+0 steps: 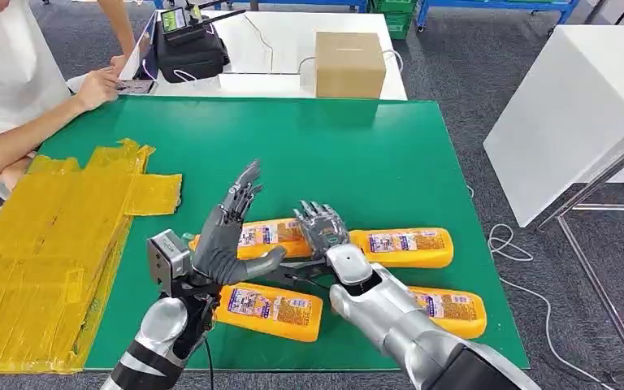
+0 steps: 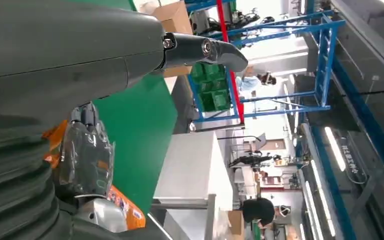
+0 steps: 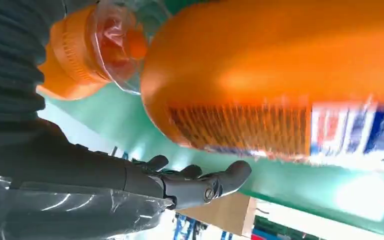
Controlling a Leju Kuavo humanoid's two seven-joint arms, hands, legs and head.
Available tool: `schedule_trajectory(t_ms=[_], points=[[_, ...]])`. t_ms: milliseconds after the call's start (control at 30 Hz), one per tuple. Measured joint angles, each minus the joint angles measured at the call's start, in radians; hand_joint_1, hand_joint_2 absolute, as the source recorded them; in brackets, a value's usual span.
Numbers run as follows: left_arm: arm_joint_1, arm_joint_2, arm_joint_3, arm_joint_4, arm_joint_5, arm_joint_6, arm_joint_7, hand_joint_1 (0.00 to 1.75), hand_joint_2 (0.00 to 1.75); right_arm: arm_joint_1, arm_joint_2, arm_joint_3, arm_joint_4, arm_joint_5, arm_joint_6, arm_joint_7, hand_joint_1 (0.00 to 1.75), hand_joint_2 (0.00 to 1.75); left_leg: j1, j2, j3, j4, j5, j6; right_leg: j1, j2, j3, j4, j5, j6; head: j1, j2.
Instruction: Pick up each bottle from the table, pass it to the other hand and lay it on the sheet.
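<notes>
Head view: left hand [image 1: 226, 236] open; right hand [image 1: 322, 229] on bottle [image 1: 406, 246], grip unclear.

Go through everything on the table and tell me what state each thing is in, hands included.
Left hand: raised, fingers spread, holding nothing.
Right hand: over the far-left bottle, grasp unclear.
Far-left bottle: lying on the mat.
Far-right bottle: lying flat.
Near-left bottle: lying flat.
Near-right bottle: lying flat.
Yellow sheet: spread out, no bottles on it.
Cardboard box: closed.
</notes>
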Motion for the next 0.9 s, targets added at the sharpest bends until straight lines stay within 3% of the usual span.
schedule_trajectory(t_ms=[267, 700, 833, 900], points=[[-0.001, 0.000, 0.000, 0.010, 0.000, -0.014, -0.007, 0.00, 1.75, -0.019, 0.024, 0.012, -0.002, 0.015, -0.007, -0.180, 0.00, 1.75, 0.000, 0.000, 0.000, 0.000, 0.000, 0.000, 0.000, 0.000, 0.000, 0.000, 0.000, 0.000, 0.000, 0.000], [-0.002, 0.000, 0.000, 0.018, 0.009, -0.014, -0.017, 0.00, 1.75, -0.034, 0.034, 0.011, -0.004, -0.026, 0.002, -0.210, 0.00, 1.75, 0.000, 0.000, 0.000, 0.000, 0.000, 0.000, 0.000, 0.000, 0.000, 0.000, 0.000, 0.000, 0.000, 0.000], [-0.013, 0.000, -0.004, 0.029, 0.017, -0.026, -0.018, 0.00, 1.75, -0.036, 0.032, -0.052, 0.001, -0.198, 0.199, -0.221, 0.00, 1.75, 0.000, -0.001, 0.000, 0.000, 0.000, 0.000, 0.000, 0.000, -0.004, 0.000, 0.000, 0.000, 0.000, 0.000], [-0.021, 0.000, -0.010, 0.037, 0.021, -0.027, -0.018, 0.00, 1.75, -0.037, 0.028, -0.089, 0.002, -0.229, 0.222, -0.221, 0.00, 1.75, 0.000, 0.000, 0.000, 0.000, 0.000, 0.000, 0.000, 0.000, -0.002, 0.000, 0.000, 0.000, 0.000, 0.000]])
